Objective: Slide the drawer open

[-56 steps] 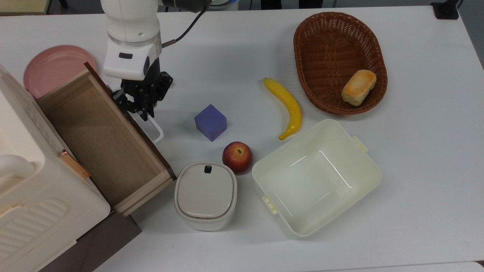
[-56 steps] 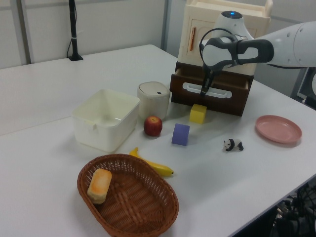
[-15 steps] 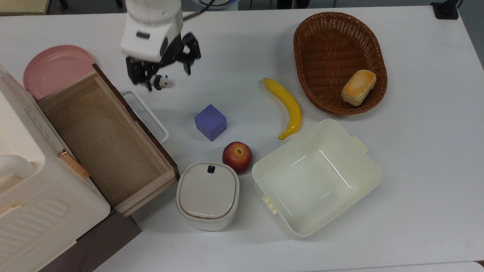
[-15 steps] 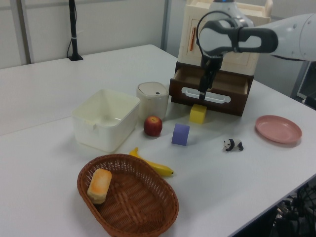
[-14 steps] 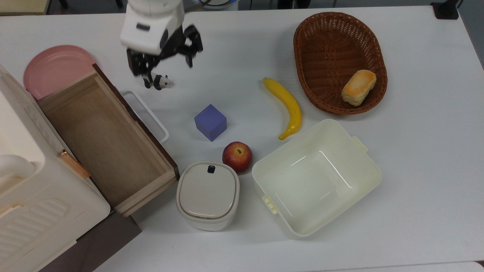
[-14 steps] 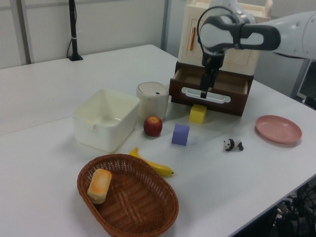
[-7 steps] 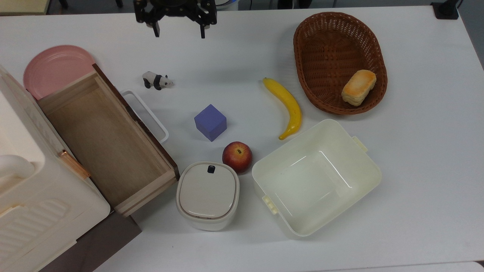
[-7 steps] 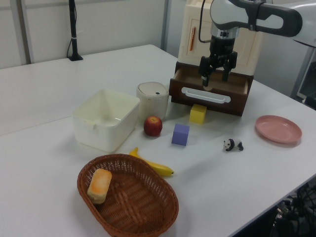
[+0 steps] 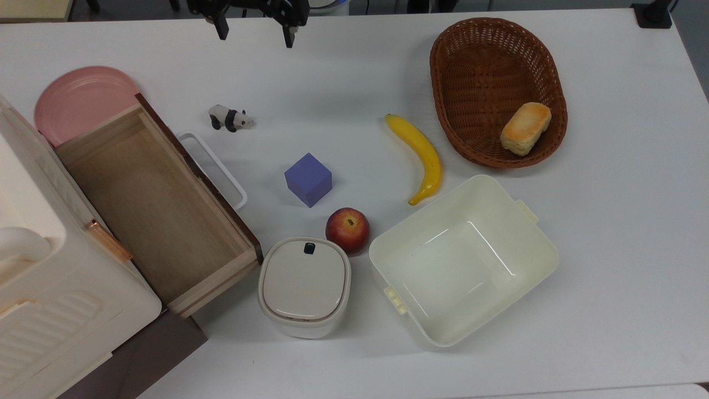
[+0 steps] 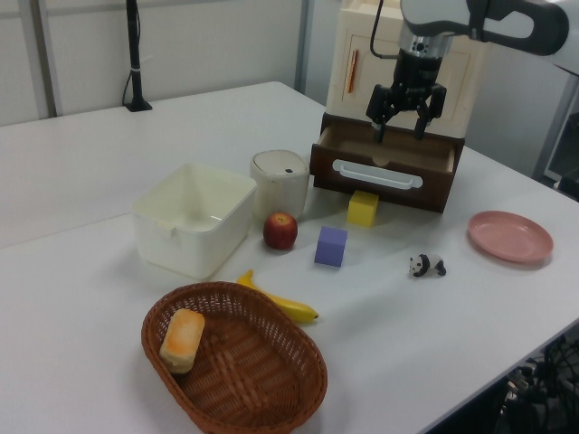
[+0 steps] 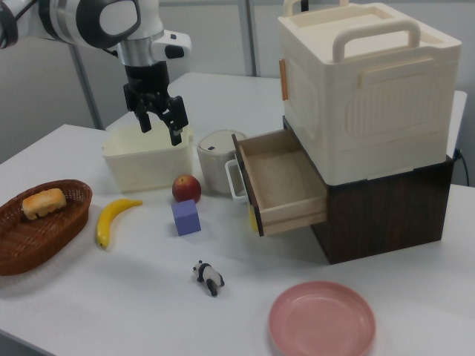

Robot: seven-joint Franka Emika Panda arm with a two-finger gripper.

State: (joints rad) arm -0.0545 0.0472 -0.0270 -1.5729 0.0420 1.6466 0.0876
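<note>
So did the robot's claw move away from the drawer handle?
Yes. The gripper left the drawer's white handle and went toward the top view's upper edge, past the toy panda.

Top view: drawer (image 9: 149,205) far left, cube (image 9: 308,179) right of it, basket (image 9: 493,72) far right.

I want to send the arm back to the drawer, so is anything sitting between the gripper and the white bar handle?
Nothing visible blocks it. The gripper hangs open above the table, clear of the dark brown wooden drawer. The small toy panda lies off to the side, apart from the white bar handle.
</note>
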